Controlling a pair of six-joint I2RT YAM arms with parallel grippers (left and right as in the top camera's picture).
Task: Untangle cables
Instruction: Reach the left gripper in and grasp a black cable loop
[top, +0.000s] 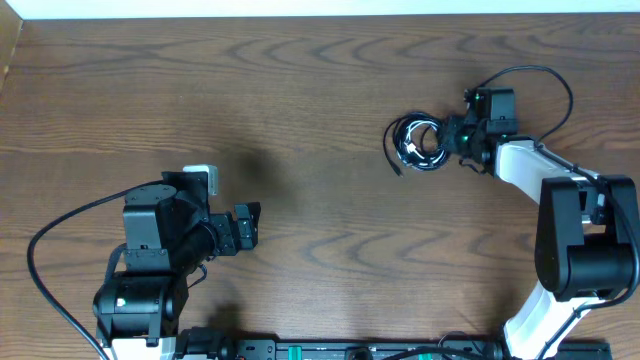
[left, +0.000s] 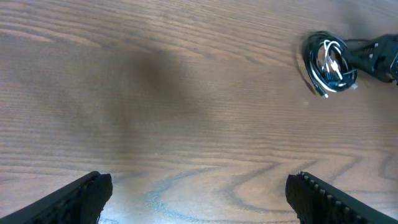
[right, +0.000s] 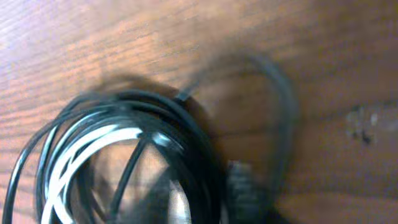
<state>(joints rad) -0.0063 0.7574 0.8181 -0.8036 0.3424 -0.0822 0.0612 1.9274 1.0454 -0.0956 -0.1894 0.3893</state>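
The cables lie as one small coil of black loops with a white cord inside, at the right of the wooden table. In the left wrist view the cables show far off at the upper right. My right gripper is at the coil's right edge. In the blurred right wrist view the cables fill the lower left, and my right gripper has its jaws drawn close on the black strands at the bottom. My left gripper hovers over bare wood at the left, open wide with nothing between its fingers.
The table's far edge runs along the top. The right arm's own thick wire arcs behind its wrist, and the left arm's wire loops out to the left. A black rail lines the front.
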